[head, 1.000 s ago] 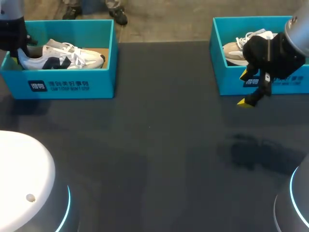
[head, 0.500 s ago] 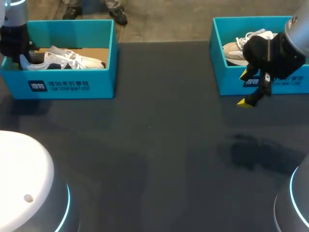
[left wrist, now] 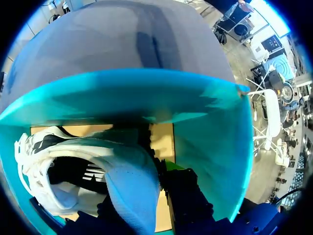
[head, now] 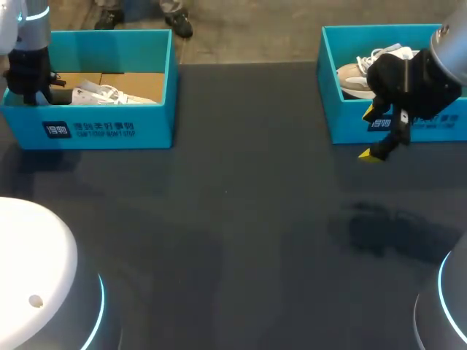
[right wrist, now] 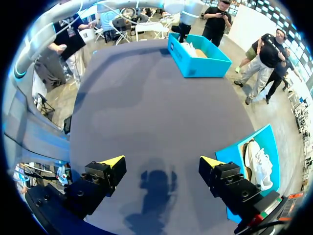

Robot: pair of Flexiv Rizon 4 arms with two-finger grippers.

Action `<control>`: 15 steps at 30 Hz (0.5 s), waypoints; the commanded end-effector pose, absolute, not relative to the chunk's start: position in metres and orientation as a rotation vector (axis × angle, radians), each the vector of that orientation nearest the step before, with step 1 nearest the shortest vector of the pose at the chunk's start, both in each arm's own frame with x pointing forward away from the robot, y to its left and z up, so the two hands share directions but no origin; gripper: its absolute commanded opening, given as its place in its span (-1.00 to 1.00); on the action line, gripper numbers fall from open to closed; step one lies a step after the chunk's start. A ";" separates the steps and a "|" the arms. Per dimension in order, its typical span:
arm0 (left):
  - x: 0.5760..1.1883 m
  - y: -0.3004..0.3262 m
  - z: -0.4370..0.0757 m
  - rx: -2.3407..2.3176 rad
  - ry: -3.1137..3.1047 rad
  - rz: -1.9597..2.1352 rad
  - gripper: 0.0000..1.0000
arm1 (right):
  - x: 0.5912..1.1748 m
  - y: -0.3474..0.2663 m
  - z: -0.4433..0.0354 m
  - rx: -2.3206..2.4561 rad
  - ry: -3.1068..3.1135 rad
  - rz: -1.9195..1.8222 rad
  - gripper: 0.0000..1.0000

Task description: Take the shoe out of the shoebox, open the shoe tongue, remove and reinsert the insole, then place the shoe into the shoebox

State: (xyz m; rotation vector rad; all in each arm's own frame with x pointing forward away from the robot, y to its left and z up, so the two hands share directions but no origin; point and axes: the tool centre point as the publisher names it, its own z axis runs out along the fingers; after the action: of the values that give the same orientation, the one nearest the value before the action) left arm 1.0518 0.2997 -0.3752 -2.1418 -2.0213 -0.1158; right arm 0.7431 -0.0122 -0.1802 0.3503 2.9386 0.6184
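Shoe (head: pixel 109 95) in shoebox (head: pixel 102 125) at the table's (head: pixel 241 219) far-left corner.
Left gripper (head: pixel 31 86) at its heel, gripping it; right gripper (right wrist: pixel 162 162) spread wide, holding nothing.

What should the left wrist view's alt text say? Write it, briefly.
A white sneaker with dark side markings lies in a teal shoebox, seen close from its open heel end. The box's brown cardboard floor shows beside it, the dark table beyond the wall.

I log: shoebox (head: pixel 109 127) teal, black print, tan floor; shoe (head: pixel 109 95) white with navy marks; second box (head: pixel 350 124) teal; surface (head: pixel 248 219) dark grey; right claw (right wrist: pixel 161 163) black, yellow tips.
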 end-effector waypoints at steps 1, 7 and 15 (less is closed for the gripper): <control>1.059 0.300 -0.381 -2.132 -2.009 -0.101 -1.00 | 0.744 -0.011 -0.181 0.353 2.939 0.614 1.00; 1.058 0.300 -0.386 -2.134 -1.995 -0.086 -0.65 | 0.744 -0.011 -0.181 0.353 2.939 0.614 1.00; 1.056 0.299 -0.379 -2.154 -1.993 -0.081 0.22 | 0.744 -0.011 -0.181 0.353 2.939 0.614 1.00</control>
State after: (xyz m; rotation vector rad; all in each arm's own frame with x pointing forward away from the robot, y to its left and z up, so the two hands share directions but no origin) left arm 1.0570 0.2987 -0.3841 -2.1502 -1.9912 -0.0843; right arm 0.7431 -0.0122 -0.1802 0.3502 2.9386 0.6184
